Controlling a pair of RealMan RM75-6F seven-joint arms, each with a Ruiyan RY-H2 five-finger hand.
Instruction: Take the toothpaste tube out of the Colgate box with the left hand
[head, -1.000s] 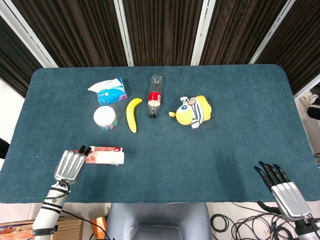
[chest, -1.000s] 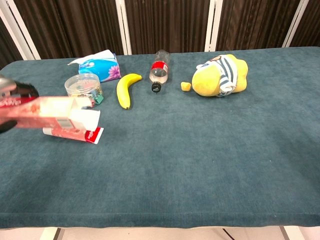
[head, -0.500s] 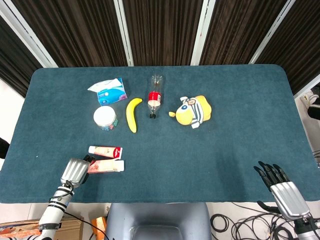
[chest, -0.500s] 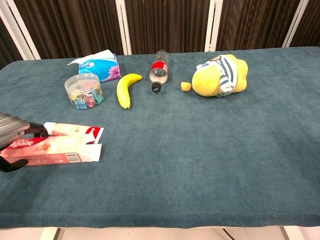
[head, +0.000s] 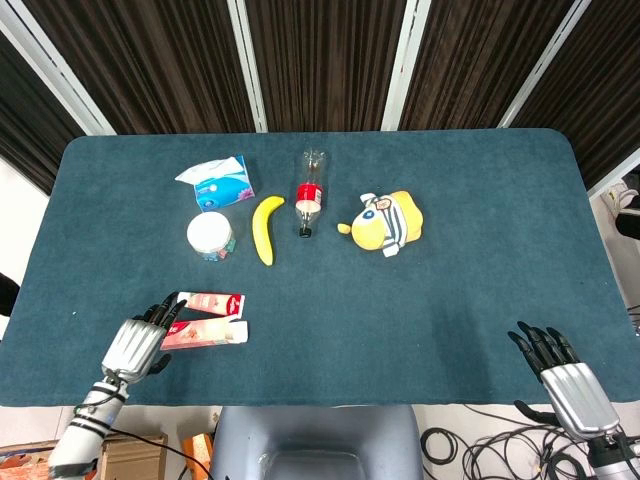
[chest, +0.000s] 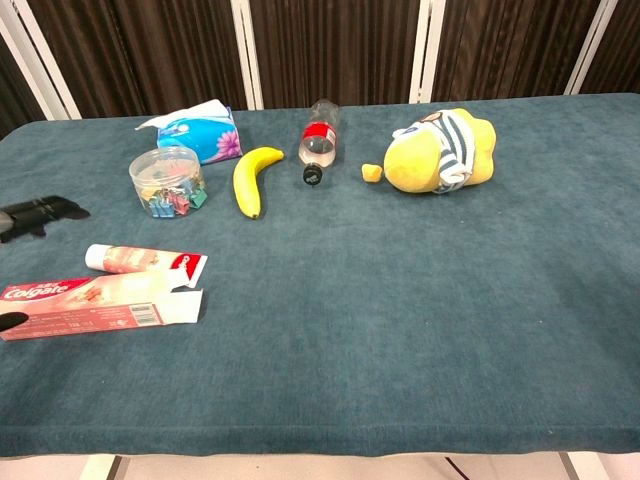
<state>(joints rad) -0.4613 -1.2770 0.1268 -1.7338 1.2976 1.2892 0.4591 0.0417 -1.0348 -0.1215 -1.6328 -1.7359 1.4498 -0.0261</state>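
Observation:
The toothpaste tube, white and pink with a red end, lies flat on the table, outside the box. Just in front of it lies the red Colgate box, its open flap end pointing right. My left hand sits at the box's left end with its fingers spread; nothing is between them. In the chest view only its dark fingertips show at the left edge, the thumb tip overlapping the box's left end. My right hand hangs past the front right table edge, fingers apart and empty.
At the back stand a tissue pack, a clear tub of clips, a banana, a lying bottle and a yellow plush toy. The blue table's front edge is close to both hands.
The left hand lowered the Colgate box onto the table in front of the tube, then let it go and spread its fingers. The right hand stayed put.

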